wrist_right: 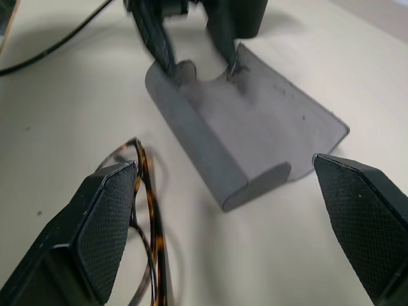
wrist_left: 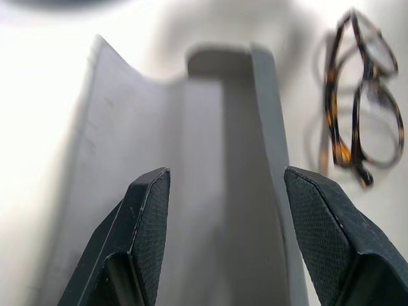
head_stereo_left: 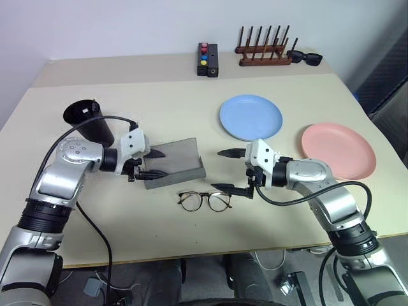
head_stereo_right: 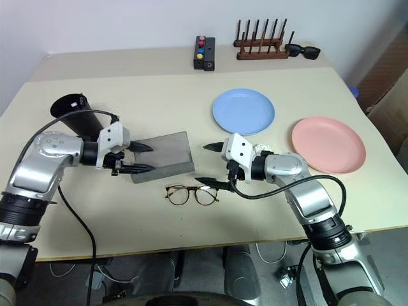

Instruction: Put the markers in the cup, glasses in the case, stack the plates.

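The table (head_stereo_left: 127, 242) is pale beige and carries all the items. The case (head_stereo_left: 175, 164) serves as the reference landmark; it lies open near the middle of the table, lid flap raised toward the far side.

The pink plate (head_stereo_left: 338, 150) lies well to the right of the case, close to the right table edge. The blue plate (head_stereo_left: 250, 117) lies to the right of the case and farther back, apart from the pink plate; the plates are not stacked.

The wooden rack (head_stereo_left: 262, 48) stands far behind the case at the back of the table, with black sunglasses (head_stereo_left: 305, 58) just beside its right end. A black button box (head_stereo_left: 207, 59) stands behind the case, left of the rack.

The cup (head_stereo_left: 89, 121) stands to the left of the case, behind the left arm. Its contents cannot be made out.

The left tool (head_stereo_left: 155, 164) is at the left end of the case, fingers (wrist_left: 150, 223) spread and straddling the open shell, gripping nothing. The right tool (head_stereo_left: 224, 170) hovers to the right of the case, fingers wide apart, one above the other, and empty.

The glasses (head_stereo_left: 204, 201) lie on the table just in front of the case, folded, outside it, near the lower finger of the right tool.
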Robot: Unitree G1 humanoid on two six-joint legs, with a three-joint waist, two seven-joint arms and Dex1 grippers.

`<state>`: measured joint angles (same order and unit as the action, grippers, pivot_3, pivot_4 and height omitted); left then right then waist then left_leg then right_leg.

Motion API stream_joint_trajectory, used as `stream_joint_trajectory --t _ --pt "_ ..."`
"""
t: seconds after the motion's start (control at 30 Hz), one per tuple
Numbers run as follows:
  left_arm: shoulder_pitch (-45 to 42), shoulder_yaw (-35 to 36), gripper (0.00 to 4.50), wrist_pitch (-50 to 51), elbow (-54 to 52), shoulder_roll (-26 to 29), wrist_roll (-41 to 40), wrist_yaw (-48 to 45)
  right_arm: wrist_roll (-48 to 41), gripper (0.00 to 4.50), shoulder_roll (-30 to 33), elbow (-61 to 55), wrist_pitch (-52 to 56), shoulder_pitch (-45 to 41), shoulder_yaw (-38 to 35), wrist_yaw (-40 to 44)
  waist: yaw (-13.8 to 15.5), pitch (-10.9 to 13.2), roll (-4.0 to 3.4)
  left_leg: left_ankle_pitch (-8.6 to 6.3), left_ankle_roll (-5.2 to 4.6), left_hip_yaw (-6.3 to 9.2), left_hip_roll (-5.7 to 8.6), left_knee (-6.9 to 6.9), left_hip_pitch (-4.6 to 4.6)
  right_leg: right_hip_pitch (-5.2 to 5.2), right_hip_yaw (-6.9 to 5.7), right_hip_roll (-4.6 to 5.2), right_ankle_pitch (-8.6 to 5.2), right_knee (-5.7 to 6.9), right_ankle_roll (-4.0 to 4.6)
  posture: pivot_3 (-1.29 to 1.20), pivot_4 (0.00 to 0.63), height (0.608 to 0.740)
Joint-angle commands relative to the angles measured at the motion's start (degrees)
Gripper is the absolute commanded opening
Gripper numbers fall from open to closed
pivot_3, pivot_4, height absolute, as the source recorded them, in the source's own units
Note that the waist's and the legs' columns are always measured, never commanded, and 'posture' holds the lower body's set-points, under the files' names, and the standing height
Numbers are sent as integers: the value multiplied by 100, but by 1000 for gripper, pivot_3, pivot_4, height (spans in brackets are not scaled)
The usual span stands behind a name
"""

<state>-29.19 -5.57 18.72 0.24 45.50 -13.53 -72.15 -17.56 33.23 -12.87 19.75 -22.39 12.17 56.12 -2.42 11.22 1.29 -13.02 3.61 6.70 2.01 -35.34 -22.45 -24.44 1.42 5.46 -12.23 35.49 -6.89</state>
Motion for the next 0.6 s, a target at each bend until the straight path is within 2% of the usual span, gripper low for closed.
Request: stream_joint_trajectory --t 0.03,0.13,0.2,0.27,0.3,0.6 --pt "112 149 2863 289 -789 -19 -454 -3 3 4500 111 -226 4 25 -46 75 0 0 0 0 0 0 0 0 0 0 0 0 0 0 0 0 150 739" --pt "137 -298 2863 685 -1428 -187 -663 -91 29 4500 257 -196 -8 109 -125 147 17 0 0 0 0 -1 1 -1 0 2 1 2 0 -1 0 0 150 739" --pt "77 -601 3417 799 -1516 -313 -610 -128 57 4500 382 -181 -39 177 -170 194 40 0 0 0 0 -1 1 -6 0 7 0 1 0 -2 0 0 150 739" --pt "-30 -880 4234 717 -1409 -427 -417 -126 75 4500 471 -167 -59 235 -215 199 38 0 0 0 0 -1 2 -12 0 10 0 1 0 -3 -1 0 150 739" --pt "-131 -1096 4458 596 -1309 -530 -253 -121 75 4500 530 -180 -61 296 -263 187 39 0 0 0 0 -1 2 -13 0 10 0 1 0 -3 0 0 150 739" --pt "-681 -2135 4458 -301 -252 -1068 704 -269 41 4500 640 -581 91 802 -510 -124 53 0 -1 -5 -9 -3 2 -26 -1 15 1 0 0 -3 0 0 150 739"
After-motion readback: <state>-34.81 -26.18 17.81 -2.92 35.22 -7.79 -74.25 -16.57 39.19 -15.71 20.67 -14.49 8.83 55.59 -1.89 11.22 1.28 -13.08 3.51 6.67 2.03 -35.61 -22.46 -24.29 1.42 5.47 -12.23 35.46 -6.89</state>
